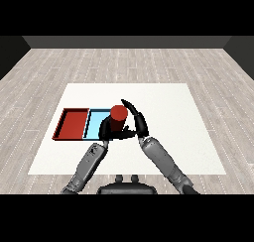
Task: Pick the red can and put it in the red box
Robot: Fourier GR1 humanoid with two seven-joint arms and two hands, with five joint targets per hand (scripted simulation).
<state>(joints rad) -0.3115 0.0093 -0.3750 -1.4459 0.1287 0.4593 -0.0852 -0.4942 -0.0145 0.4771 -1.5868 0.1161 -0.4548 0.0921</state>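
The red can [118, 116] stands upright at the right end of the light blue tray [94, 123], and I cannot tell whether it rests on the table or is lifted. My right hand [138, 122] is against its right side, with the fingers curled over the can's far side and the thumb under its near side. My left hand [106, 129] lies close to the can's lower left, over the blue tray's near right corner. The red tray [72, 124] lies to the left of the blue one with nothing in it.
The two trays lie side by side at the left of the white table [168, 117]. Bare white surface spreads to the right of my right hand and behind the can. Grey wooden floor surrounds the table.
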